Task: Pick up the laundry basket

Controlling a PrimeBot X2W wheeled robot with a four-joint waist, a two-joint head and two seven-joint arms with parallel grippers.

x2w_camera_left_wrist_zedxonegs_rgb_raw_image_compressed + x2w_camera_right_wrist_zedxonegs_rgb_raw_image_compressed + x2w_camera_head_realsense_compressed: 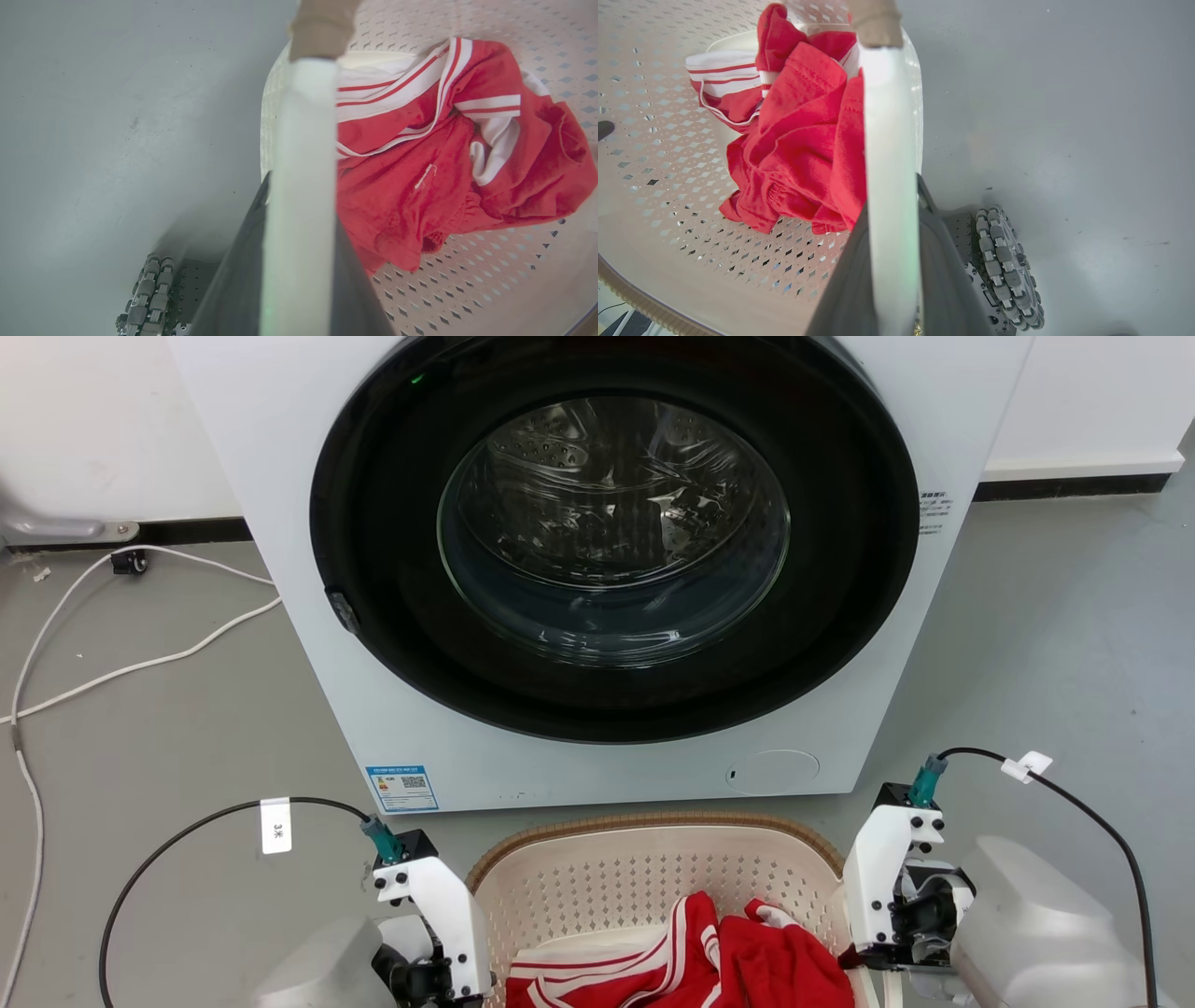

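Head view, grey floor (1055, 644), wht wall (93, 420), washer (280, 476), laundry basket (616, 887)

Front-load washer (607, 569), red/wht garment (747, 961), wht cable (140, 665) on grey floor (1046, 644)

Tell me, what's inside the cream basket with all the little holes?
A crumpled red cloth garment with white stripes lies inside the cream perforated plastic basket. Anything beneath the cloth is covered.
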